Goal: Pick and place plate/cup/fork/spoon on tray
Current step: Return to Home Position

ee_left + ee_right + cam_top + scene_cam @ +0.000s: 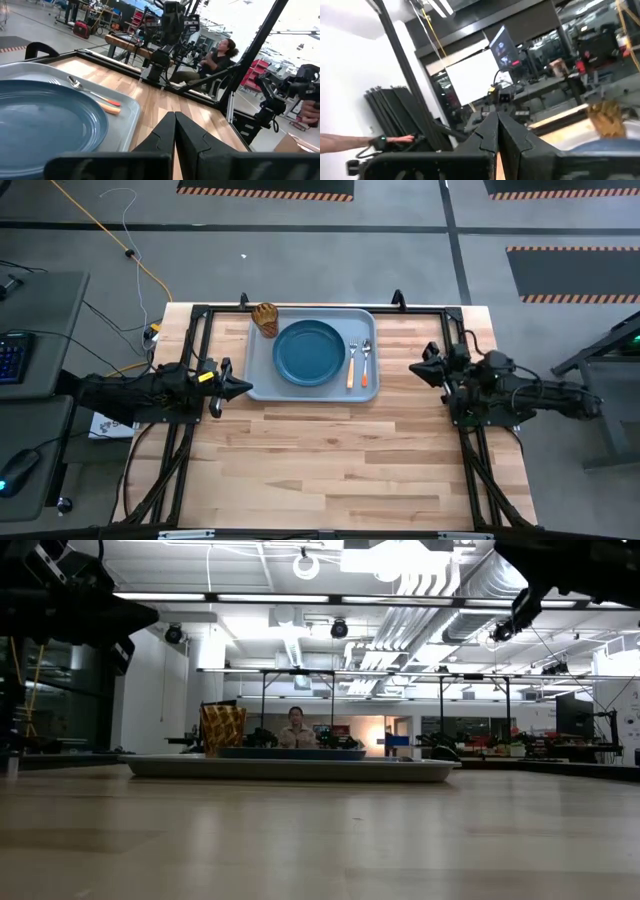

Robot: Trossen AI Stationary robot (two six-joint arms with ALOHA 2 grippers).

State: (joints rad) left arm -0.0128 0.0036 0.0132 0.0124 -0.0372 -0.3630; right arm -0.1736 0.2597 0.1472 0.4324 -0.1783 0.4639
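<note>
Plate [309, 352], cup [266, 318], fork [352, 365] and spoon [366, 365] all sat on the tray [262, 385], fork between plate and spoon, cup at a corner, while the left hand [240, 387] and right hand [418, 368] hung pinched shut and empty either side, so only parking seemed left.

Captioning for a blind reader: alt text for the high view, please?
A grey-blue tray at the table's far edge holds a blue plate, an amber cup at its far-left corner, and a fork and spoon right of the plate. The left gripper and right gripper flank it, both shut.
</note>
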